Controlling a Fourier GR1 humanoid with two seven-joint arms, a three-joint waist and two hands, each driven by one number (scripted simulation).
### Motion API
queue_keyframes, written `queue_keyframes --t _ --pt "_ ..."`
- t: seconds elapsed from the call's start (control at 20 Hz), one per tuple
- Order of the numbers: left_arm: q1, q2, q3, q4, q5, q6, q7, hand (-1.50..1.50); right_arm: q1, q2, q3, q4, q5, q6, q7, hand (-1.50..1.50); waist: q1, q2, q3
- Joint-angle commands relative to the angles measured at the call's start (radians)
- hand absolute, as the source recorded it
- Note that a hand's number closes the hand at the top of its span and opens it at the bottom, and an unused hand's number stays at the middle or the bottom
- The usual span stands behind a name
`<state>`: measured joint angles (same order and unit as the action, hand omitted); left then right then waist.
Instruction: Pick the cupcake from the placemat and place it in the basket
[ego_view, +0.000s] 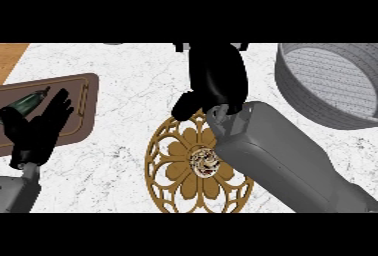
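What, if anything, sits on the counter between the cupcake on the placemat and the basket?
Nothing visible on the counter. The cupcake sits at the placemat's centre, the basket up and to the right. Only the robot's own right hand and forearm hang over that stretch.

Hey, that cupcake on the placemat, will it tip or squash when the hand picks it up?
The cupcake looks small beside the right hand, so probably light. It sits at the middle of the flat placemat, so a push would likely slide or tip it. Cupcakes are usually soft, so it may squash if pinched.
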<state>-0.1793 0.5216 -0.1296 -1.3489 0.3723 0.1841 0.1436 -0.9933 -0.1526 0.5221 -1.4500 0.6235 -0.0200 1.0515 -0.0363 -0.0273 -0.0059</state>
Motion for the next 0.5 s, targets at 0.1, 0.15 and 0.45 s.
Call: queue_keyframes --t 0.1,0.15,0.45 --pt "-0.005 -0.019 -0.007 0.011 -0.021 0.018 -0.006 0.0 -0.121 -0.016 -0.102 -0.068 -0.159 0.333 0.294 -1.5 -0.006 0.006 0.004" --pt "-0.005 -0.01 -0.002 -0.002 -0.016 0.012 0.001 0.0 -0.122 -0.007 -0.11 -0.05 -0.213 0.376 0.299 -1.5 -0.002 0.004 0.004" --pt "0.016 -0.001 0.025 0.015 -0.001 -0.01 -0.01 0.0 -0.085 -0.043 -0.172 -0.178 -0.41 0.434 0.397 -1.5 -0.016 0.002 0.005"
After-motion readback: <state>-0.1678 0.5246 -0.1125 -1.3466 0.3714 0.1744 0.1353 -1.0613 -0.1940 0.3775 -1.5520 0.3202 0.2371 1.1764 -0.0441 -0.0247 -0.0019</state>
